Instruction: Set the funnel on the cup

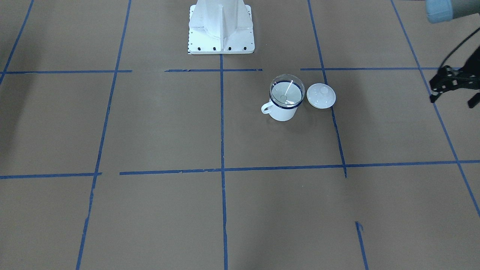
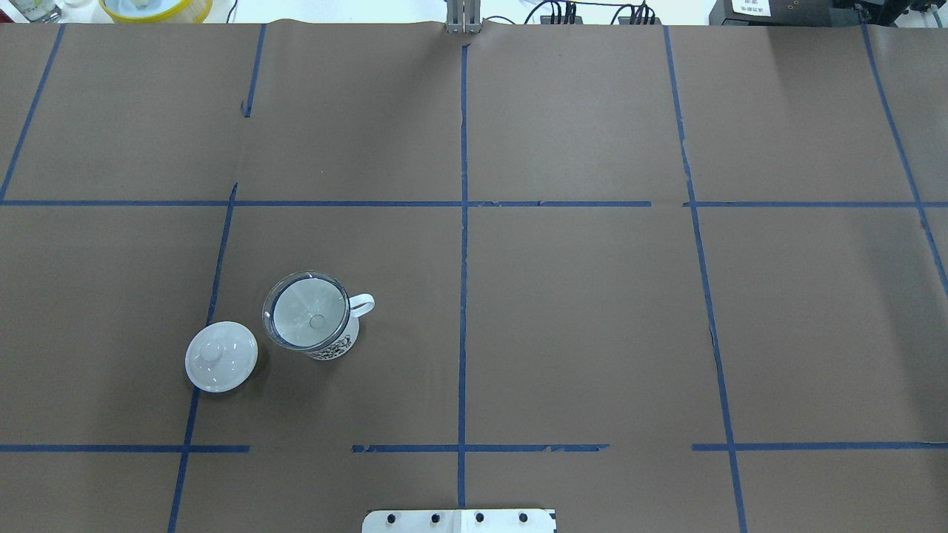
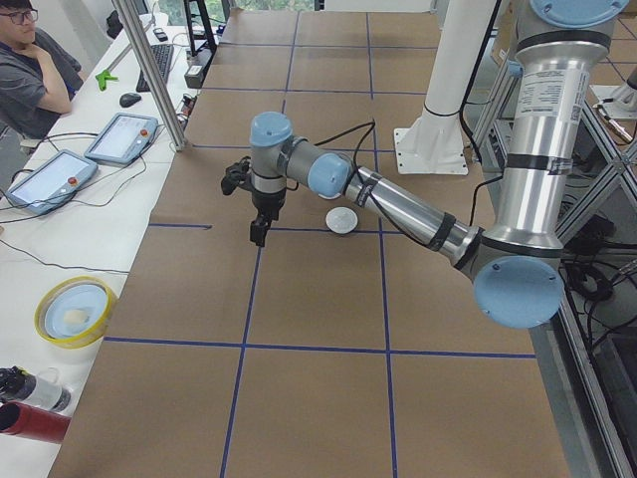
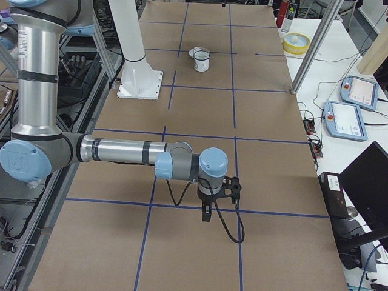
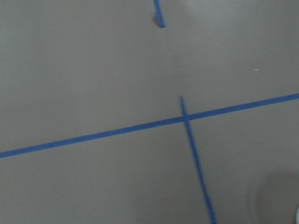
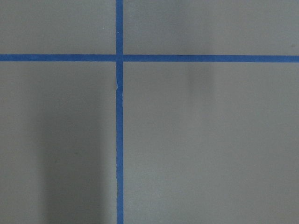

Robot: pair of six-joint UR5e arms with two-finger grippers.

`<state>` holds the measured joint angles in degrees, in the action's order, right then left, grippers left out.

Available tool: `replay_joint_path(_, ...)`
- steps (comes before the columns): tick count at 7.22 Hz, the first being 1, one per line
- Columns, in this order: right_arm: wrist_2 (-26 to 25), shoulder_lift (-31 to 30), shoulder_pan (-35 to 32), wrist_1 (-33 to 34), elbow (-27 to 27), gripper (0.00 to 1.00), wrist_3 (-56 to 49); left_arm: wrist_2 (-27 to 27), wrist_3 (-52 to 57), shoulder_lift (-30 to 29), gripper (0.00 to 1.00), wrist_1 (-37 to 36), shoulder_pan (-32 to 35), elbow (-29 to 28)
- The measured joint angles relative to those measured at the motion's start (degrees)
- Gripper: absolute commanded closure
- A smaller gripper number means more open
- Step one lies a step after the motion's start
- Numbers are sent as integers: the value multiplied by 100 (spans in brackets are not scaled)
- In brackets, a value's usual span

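The cup [image 1: 281, 111], a white enamel mug with a dark blue rim line and a loop handle, stands upright on the brown table. The transparent funnel [image 1: 287, 92] sits on its mouth. Both show in the overhead view, the funnel [image 2: 307, 317] on the cup [image 2: 339, 346]. My left gripper [image 1: 452, 100] hangs open and empty at the view's right edge, well away from the cup. My right gripper [image 4: 207, 213] hovers over bare table far from the cup [image 4: 200, 61]; it is open. The wrist views show only brown paper and blue tape.
A round white knobbed lid [image 1: 321, 95] lies on the table right beside the cup, also in the overhead view [image 2: 221, 356]. The robot's white base [image 1: 221, 28] stands behind. A yellow bowl [image 2: 155, 7] sits at the far edge. A seated person [image 3: 30, 70] and tablets [image 3: 119, 137] are beside the table.
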<state>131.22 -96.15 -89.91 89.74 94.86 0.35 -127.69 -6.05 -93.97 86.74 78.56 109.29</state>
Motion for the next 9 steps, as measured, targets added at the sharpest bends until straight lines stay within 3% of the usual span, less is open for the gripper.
replay_joint_path(2,0,0,0,0,3,0,0,-179,2029,256,0,13,1123,-1080)
replay_joint_path(4,0,0,0,0,-1,0,0,-199,2763,422,0,-3,1753,-1675)
replay_joint_path(6,0,0,0,0,-1,0,0,-287,2737,560,0,25,2152,-1960)
replay_joint_path(9,0,0,0,0,3,0,0,-625,1176,680,0,143,2153,-1612)
